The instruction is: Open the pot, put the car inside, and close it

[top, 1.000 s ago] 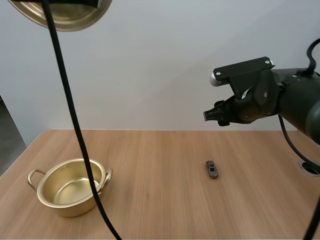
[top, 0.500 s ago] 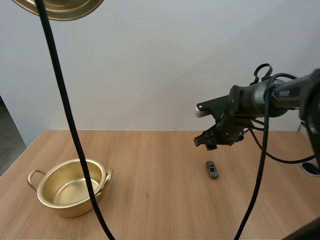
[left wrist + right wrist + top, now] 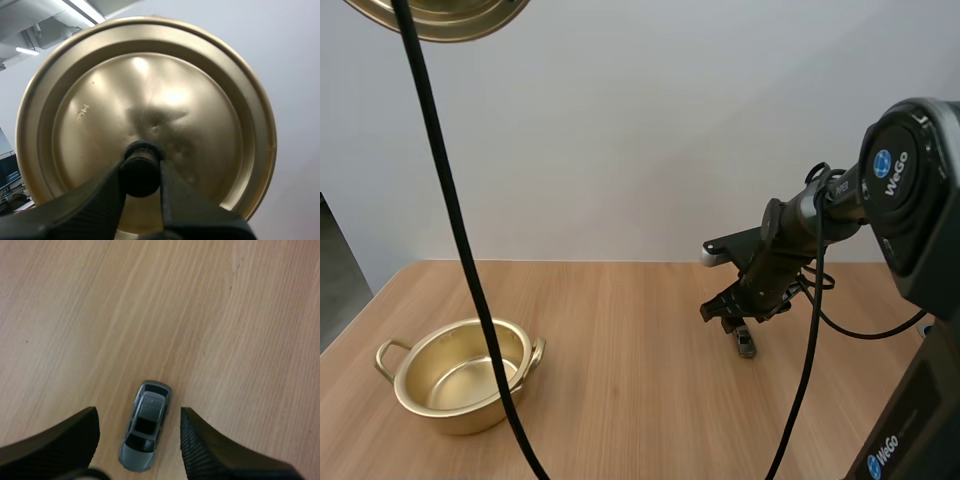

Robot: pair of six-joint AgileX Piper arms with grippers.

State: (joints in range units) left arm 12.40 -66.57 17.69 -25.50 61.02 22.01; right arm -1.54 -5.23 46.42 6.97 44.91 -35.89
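From the high view, you see a wooden desk (image 3: 620,420) with an open gold pot (image 3: 460,375) standing near its left end. The gold lid (image 3: 445,15) hangs high above that end, well apart from the pot. Your right claw (image 3: 733,318) is low over the right half of the desk, just above a small grey car (image 3: 747,346). The car lies on the wood, well apart from the pot. From the left wrist view, your left claw (image 3: 141,174) is clamped on the black knob (image 3: 139,167) of the lid. Its two fingers (image 3: 95,200) press the knob from either side, and the knob side of the lid faces the camera. From the right wrist view, your right claw is spread wide. Its ribbed fingers stand one on each side of the car without touching it, and the car sits on its wheels on the desk between the fingertips.
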